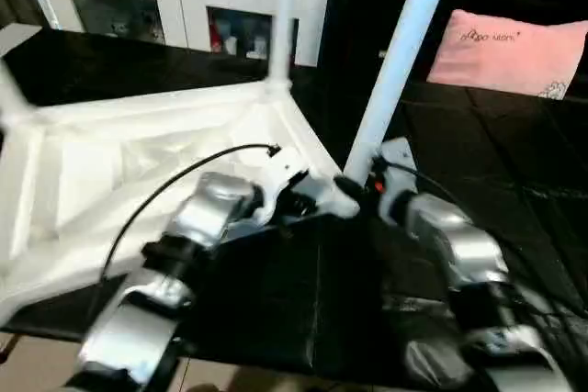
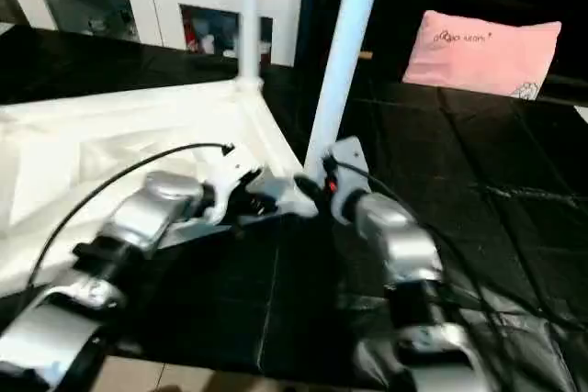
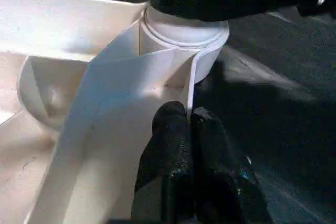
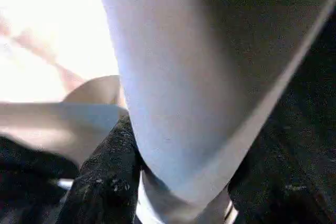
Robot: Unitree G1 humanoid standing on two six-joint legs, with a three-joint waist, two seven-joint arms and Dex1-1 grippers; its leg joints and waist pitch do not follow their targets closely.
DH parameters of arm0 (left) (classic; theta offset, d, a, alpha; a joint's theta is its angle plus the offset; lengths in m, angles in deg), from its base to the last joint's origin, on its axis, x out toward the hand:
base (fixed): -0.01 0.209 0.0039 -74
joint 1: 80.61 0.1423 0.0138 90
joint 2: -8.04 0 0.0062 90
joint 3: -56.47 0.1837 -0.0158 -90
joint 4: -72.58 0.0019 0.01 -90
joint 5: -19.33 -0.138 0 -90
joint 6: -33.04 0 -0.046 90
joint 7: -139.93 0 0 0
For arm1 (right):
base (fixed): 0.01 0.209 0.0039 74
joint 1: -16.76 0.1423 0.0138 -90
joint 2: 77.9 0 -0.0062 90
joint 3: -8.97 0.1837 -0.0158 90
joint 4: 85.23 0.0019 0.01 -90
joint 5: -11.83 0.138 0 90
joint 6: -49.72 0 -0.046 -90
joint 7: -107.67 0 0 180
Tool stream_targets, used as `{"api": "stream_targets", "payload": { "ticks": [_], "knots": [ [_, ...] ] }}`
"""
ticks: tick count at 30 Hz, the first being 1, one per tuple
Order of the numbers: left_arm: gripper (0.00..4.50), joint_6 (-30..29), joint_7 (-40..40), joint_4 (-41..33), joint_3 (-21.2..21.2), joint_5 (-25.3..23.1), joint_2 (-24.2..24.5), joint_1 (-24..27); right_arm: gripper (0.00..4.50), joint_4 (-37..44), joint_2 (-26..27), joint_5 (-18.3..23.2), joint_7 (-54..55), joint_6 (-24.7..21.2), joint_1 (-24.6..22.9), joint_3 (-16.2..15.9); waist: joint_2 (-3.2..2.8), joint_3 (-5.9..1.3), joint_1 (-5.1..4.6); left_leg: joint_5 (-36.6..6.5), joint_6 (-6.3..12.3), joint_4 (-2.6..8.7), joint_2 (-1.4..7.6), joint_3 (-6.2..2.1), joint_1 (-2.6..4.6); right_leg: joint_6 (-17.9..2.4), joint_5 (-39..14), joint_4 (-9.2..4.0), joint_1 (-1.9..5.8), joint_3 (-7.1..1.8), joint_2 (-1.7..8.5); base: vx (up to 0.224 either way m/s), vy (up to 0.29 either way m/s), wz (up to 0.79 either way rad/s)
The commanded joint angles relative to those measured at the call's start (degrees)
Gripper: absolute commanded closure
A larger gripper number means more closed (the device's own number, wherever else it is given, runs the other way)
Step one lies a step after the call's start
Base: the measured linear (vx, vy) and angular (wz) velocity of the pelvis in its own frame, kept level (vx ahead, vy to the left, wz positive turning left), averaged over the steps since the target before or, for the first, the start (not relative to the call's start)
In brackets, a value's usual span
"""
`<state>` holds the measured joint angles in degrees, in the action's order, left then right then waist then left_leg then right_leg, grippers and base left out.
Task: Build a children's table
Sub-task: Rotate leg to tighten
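The white tabletop (image 1: 92, 172) lies upside down on a black surface, ribbed side up. One white leg (image 1: 281, 16) stands upright in its far corner socket, and another leg (image 1: 9, 98) rises at the left edge. At the near right corner a third leg (image 1: 395, 61) leans up and to the right out of its socket (image 3: 184, 30). My right gripper (image 1: 354, 185) is shut on the base of this leg, with a black finger on each side (image 4: 105, 182). The left gripper (image 3: 181, 129) is shut on the tabletop's rim just beside that socket.
A pink pillow (image 1: 510, 52) lies at the back right on the black surface (image 1: 478, 153). A white glass-door cabinet (image 1: 138, 2) stands behind the tabletop. A black cable (image 1: 165, 190) loops over my left wrist. The surface's front edge (image 1: 37, 332) runs near the bottom left.
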<state>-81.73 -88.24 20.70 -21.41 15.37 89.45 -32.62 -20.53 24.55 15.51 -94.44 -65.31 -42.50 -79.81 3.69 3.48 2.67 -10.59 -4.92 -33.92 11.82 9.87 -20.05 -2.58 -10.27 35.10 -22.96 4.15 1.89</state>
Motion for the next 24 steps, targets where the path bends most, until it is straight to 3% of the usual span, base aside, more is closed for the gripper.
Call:
{"api": "stream_targets", "payload": {
  "ticks": [1, 4, 10, 13, 17, 24],
  "knots": [
    [4.50, 0.60, 3.30, -0.42, -0.45, 1.59, -4.13, -3.23, 2.51, -2.55, 5.22, 0.84, -0.43, -1.85, 0.57, -5.03, -0.50, -4.12, 0.40, -6.50, 1.24, 3.42, 1.13, -0.54, 0.06, -7.14, -15.52, -4.98, 3.27, -3.14, 5.64, 0.000, 0.000, 0.00],
    [4.50, 0.50, 2.95, -0.74, -0.41, 1.59, -4.04, -3.13, 1.84, -2.79, 5.84, 1.81, 0.14, -1.53, 0.85, -3.60, -0.50, -4.13, 0.47, -6.33, 1.71, 3.43, 1.19, -0.48, 0.00, -7.89, -12.63, -4.70, 3.50, -3.32, 5.74, 0.000, 0.000, 0.00],
    [4.50, 2.22, 1.69, -0.66, 0.06, 1.21, -2.51, -2.57, 1.35, -0.71, 3.85, 1.41, -2.09, -0.19, -0.37, -3.68, -0.59, -3.99, 0.45, -7.21, 1.97, 3.49, 1.25, -0.42, 0.12, -8.20, -13.04, -4.86, 3.58, -3.35, 5.83, 0.000, 0.000, 0.00],
    [4.50, 7.00, -1.20, -0.45, 1.06, 0.52, -0.28, -1.95, 0.93, 2.75, -1.27, 0.90, -9.26, 1.24, -3.13, -6.26, -0.52, -4.08, 0.88, -6.74, 2.62, 3.44, 1.30, -0.45, 0.08, -7.85, -12.05, -4.90, 3.83, -3.38, 5.88, 0.000, 0.000, 0.00],
    [4.50, 8.79, -5.40, 0.23, 1.39, 0.84, 2.09, -1.89, 0.58, 5.20, -6.01, 2.55, -15.87, 0.32, -5.15, -6.24, -0.31, -4.08, 0.97, -5.69, 3.62, 3.35, 1.27, -0.33, -0.08, -8.78, -9.47, -4.52, 3.91, -3.41, 5.74, 0.000, 0.000, 0.00],
    [4.50, 13.26, -13.11, 0.55, 3.38, 1.25, 5.73, -1.64, 0.03, 6.78, -14.14, 2.47, -26.47, 1.11, -6.86, -8.60, -0.53, -3.92, 1.34, -7.33, 3.44, 3.35, 1.41, -0.35, 0.06, -7.86, -13.86, -5.02, 3.71, -3.34, 5.84, 0.000, 0.000, 0.00]
  ]
}}
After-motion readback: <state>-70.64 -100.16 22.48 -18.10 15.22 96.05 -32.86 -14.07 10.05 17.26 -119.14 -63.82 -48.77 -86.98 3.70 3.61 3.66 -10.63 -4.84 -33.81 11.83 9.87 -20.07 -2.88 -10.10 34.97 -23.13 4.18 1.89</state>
